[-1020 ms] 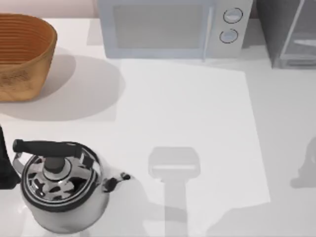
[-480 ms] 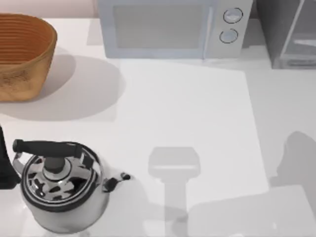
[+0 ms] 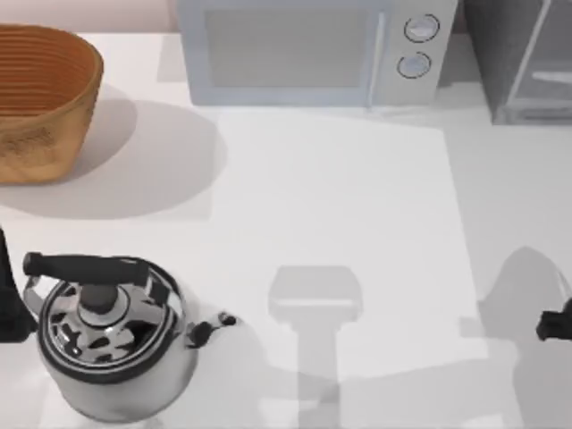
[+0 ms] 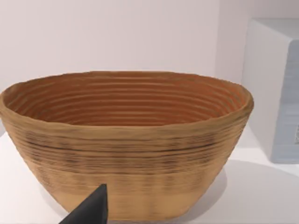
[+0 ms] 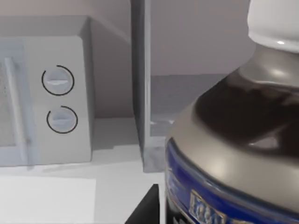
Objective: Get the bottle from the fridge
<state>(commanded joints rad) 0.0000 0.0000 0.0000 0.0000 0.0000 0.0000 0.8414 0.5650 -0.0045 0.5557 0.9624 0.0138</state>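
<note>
The bottle (image 5: pixel 233 135) looms close before the right wrist camera: glossy white cap, smooth silvery shoulder, blue label. Whether the right jaws (image 3: pixel 554 324), a dark tip at the desk's (image 3: pixel 340 197) 4 o'clock edge, grip it I cannot tell. The boxy grey fridge (image 3: pixel 523 58) stands at 1 o'clock beside the pale microwave (image 3: pixel 313 49). The left arm (image 3: pixel 9 304) sits at 8 o'clock by the shiny steel kettle (image 3: pixel 112 340), facing the ribbed woven basket (image 4: pixel 126 140); its jaws' state is unclear.

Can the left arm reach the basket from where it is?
Probably yes. In the left wrist view the basket sits straight ahead with bare table around it and nothing between it and the left gripper.
</note>
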